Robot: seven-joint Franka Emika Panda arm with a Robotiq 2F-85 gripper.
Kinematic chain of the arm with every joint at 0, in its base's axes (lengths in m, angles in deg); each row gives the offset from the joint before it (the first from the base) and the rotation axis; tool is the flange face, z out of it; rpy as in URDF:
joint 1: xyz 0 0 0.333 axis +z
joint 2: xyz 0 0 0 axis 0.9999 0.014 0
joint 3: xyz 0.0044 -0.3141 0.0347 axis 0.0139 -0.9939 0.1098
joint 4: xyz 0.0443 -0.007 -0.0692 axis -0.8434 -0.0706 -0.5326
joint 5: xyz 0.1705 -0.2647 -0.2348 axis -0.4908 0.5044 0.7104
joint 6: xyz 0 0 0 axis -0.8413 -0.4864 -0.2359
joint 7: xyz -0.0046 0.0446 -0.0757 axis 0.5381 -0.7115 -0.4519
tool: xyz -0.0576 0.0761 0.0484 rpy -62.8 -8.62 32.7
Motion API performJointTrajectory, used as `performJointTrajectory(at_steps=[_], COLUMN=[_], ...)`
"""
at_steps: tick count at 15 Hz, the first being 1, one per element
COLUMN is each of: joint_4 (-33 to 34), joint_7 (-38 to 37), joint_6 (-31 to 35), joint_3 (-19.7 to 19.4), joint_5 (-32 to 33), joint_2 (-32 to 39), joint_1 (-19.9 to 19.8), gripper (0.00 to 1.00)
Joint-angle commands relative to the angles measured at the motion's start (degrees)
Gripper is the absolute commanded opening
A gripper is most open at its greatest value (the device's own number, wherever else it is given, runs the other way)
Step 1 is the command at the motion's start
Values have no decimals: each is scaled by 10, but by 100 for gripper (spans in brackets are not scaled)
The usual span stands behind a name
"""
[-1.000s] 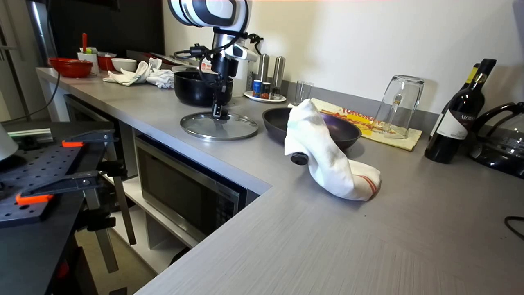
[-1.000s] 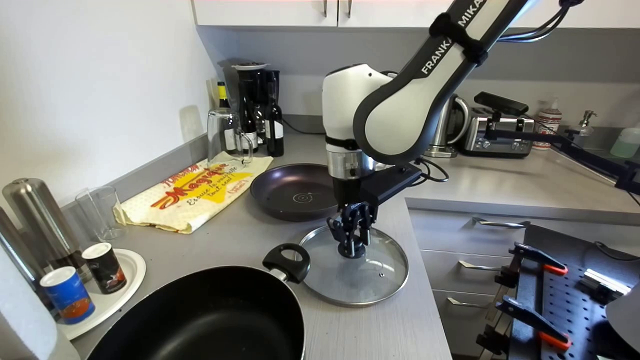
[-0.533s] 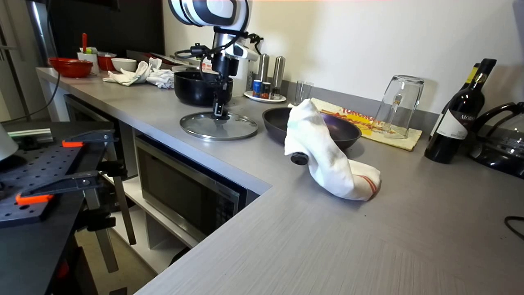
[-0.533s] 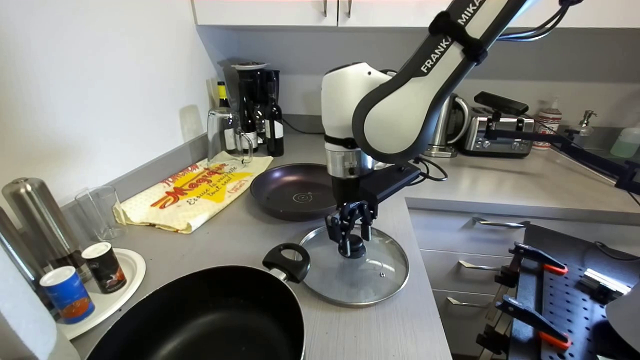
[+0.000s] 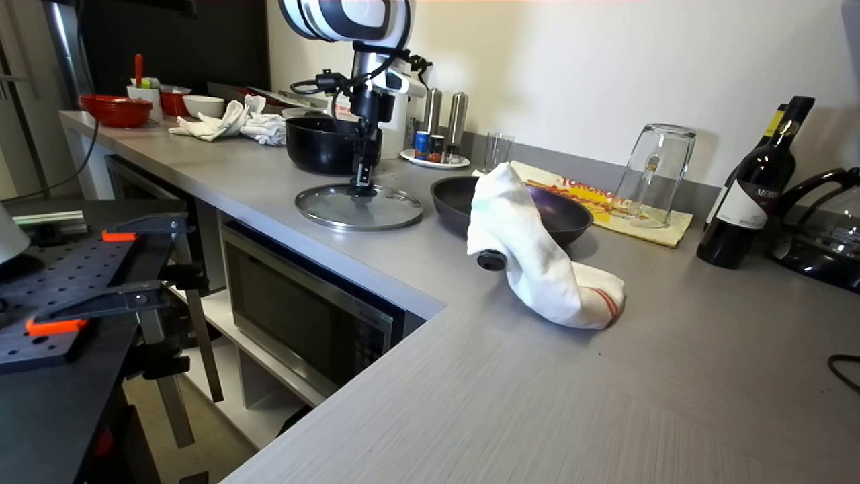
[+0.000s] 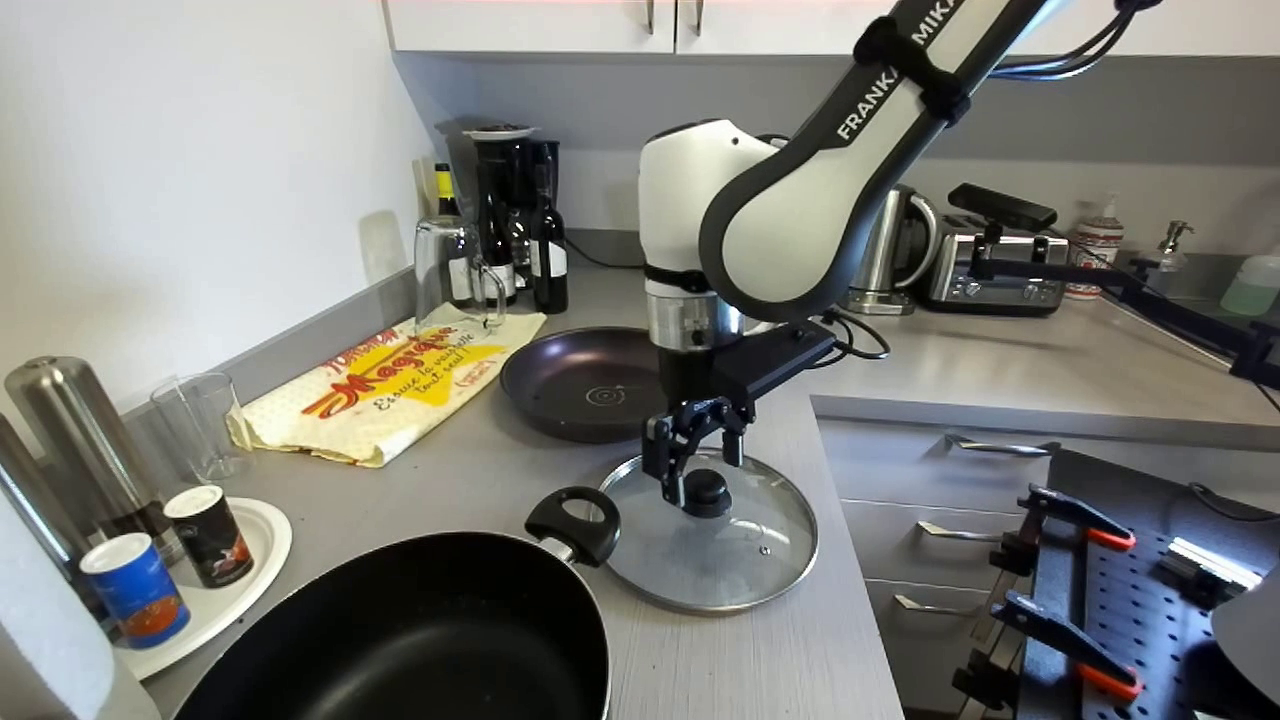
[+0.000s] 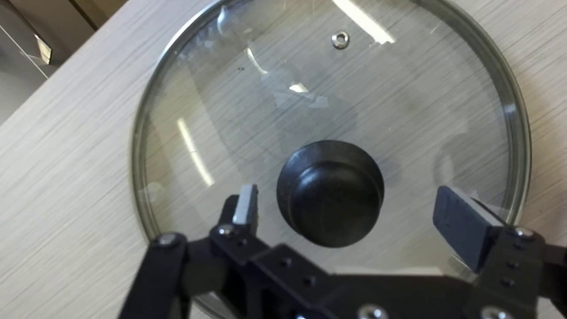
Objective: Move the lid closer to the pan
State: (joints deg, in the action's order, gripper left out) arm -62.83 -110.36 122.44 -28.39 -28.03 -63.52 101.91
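The round glass lid (image 6: 745, 565) with its metal rim lies flat on the counter, close to the shallow black pan (image 6: 590, 390), with a narrow strip of counter between them. In an exterior view the pan (image 5: 557, 212) is partly covered by a white cloth. My gripper (image 7: 347, 206) stands open over the lid. Its two fingers are on either side of the black knob (image 7: 332, 199), and gaps show between the knob and both pads (image 7: 463, 226). Nothing is held.
A deep black pot (image 6: 430, 620) stands beside the lid, its handle (image 6: 575, 525) reaching toward the lid's rim. The white cloth (image 5: 537, 262) drapes over the pan's handle. The counter's edge (image 6: 850, 560) runs near the lid. A glass mug (image 5: 655, 175) stands on a yellow towel (image 6: 390, 385).
My fingers have spread apart and released the lid's knob. The gripper has risen slightly. The lid has stayed where it was.
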Motion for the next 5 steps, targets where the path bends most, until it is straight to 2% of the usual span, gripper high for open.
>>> performJointTrajectory(at_steps=[1,5], joint_4=[3,1], joint_7=[-18,2], joint_6=[4,-1], joint_3=[-11,-5], joint_5=[14,1], joint_2=[-2,0], joint_1=[13,4], gripper=[100,100])
